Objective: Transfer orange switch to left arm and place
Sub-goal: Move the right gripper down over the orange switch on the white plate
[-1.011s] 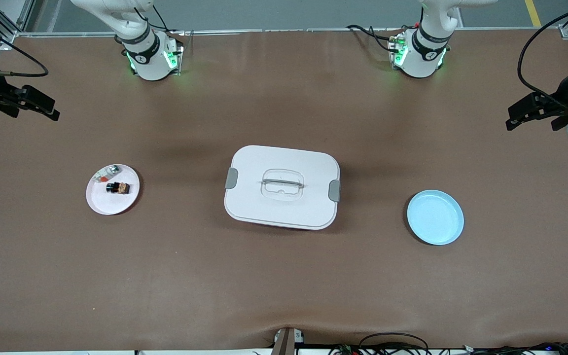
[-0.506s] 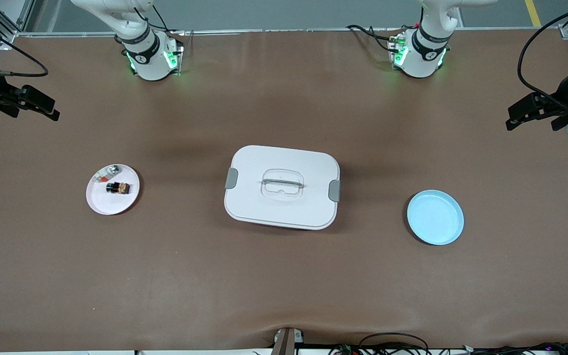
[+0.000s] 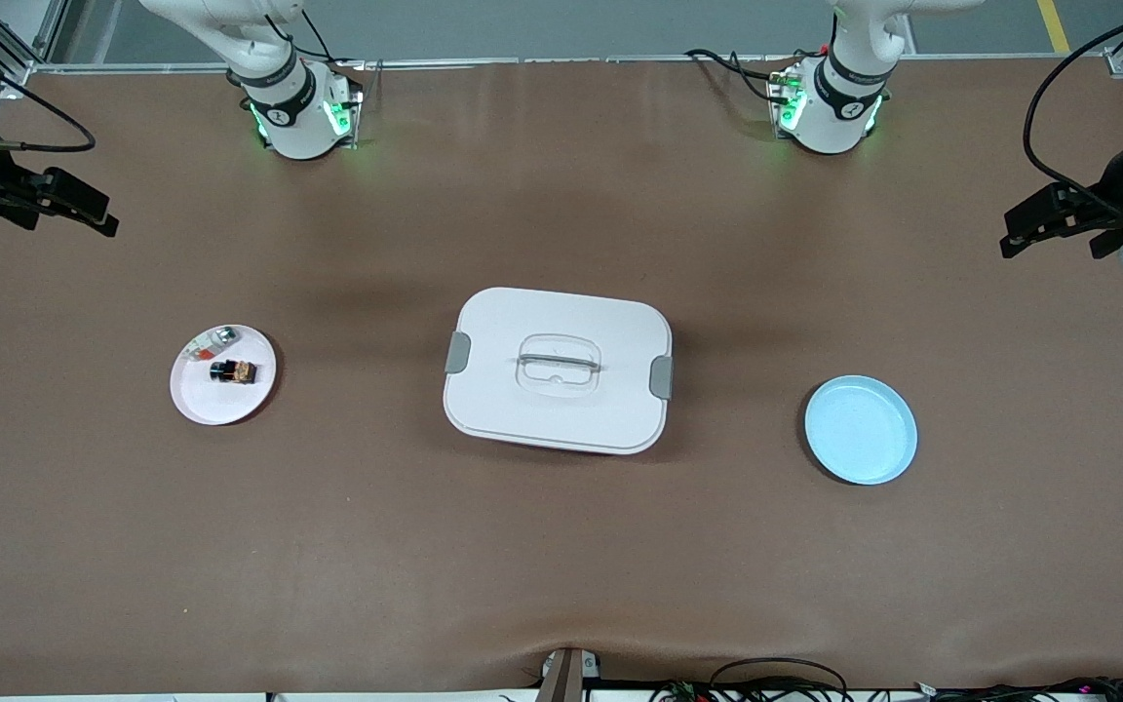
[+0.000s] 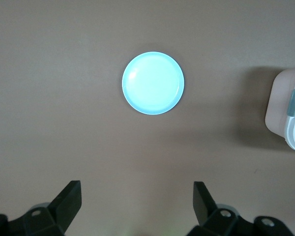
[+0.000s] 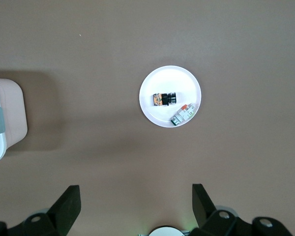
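The orange switch is a tiny black block with an orange-brown end. It lies on a small pink plate toward the right arm's end of the table. In the right wrist view the switch lies on that plate. The white box with grey clasps stands mid-table. My right gripper is open and empty, high over the table's right-arm end; its own view shows the jaws spread wide. My left gripper is open and empty over the left-arm end; its own view shows the same.
A clear-silver piece with a red bit lies on the pink plate beside the switch, also in the right wrist view. An empty blue plate lies toward the left arm's end, also in the left wrist view. Cables run along the table's near edge.
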Controlling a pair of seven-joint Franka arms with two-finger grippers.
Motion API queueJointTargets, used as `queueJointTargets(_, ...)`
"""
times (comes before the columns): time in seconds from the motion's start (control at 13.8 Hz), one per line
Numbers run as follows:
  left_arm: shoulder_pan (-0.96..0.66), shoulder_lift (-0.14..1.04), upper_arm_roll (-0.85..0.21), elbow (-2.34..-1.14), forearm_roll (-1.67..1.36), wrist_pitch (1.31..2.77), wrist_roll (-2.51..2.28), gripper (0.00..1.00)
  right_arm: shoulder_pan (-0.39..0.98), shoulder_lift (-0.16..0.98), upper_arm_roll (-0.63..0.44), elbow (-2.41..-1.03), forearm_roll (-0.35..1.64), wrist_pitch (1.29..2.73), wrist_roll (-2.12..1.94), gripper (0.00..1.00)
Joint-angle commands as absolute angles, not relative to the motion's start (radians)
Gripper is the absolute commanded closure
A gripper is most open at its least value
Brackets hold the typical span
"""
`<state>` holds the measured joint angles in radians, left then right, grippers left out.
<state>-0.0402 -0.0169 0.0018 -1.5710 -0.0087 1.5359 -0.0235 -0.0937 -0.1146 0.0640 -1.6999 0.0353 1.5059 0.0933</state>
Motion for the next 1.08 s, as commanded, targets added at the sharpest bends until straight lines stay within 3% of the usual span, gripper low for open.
queueJointTargets(0.0, -0.043, -0.009, 0.005, -1.546, -0.006, 1.516, -0.028, 0.00, -0.115, -0.074, 0.074, -1.690, 0.028, 1.490, 0.101, 0.00)
queueJointTargets(0.22, -0.044, -0.009, 0.003, -1.546, -0.008, 1.516, -0.028, 0.00, -0.118, 0.050, 0.074, -1.680, 0.043, 1.486, 0.097, 0.00)
queueJointTargets(1.01, -0.043, -0.008, 0.003, -1.546, -0.008, 1.516, -0.026, 0.00, -0.164, 0.179, 0.072, -1.667, 0.040, 1.532, 0.106, 0.00)
